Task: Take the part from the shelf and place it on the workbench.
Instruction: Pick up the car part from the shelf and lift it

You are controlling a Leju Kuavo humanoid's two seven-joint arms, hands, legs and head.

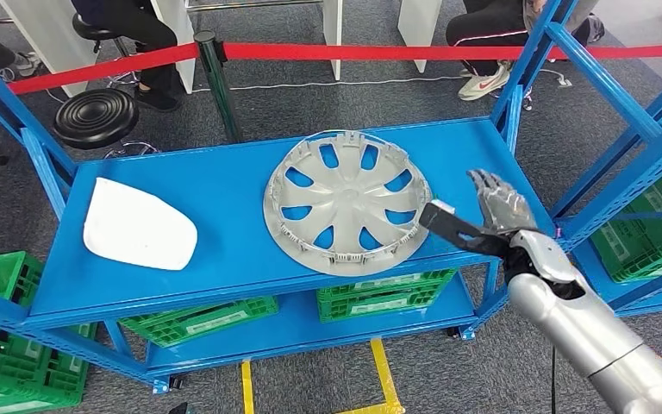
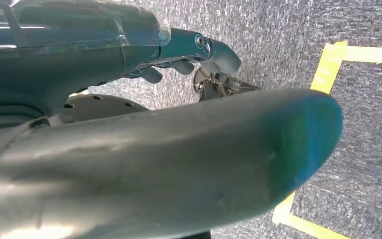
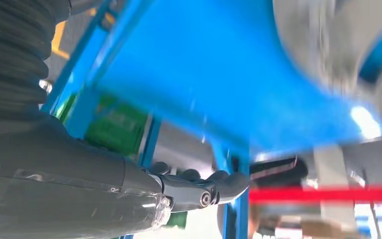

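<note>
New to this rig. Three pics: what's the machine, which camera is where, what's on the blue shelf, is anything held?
It is a two-legged humanoid with silver arms and many-fingered hands. The wide picture is from its head, looking down at a blue shelf. On it lie a silver hubcap and a white part. The right hand hovers open beside the hubcap's edge, holding nothing. The other two pictures come from wrist cameras and are turned. The left hand hangs over grey carpet with yellow tape, nothing in it; its fingers are open.

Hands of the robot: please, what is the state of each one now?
Left hand: fingers open, holding nothing, above the floor.
Right hand: open, fingers spread, holding nothing, beside the silver wheel cover on the blue shelf.
</note>
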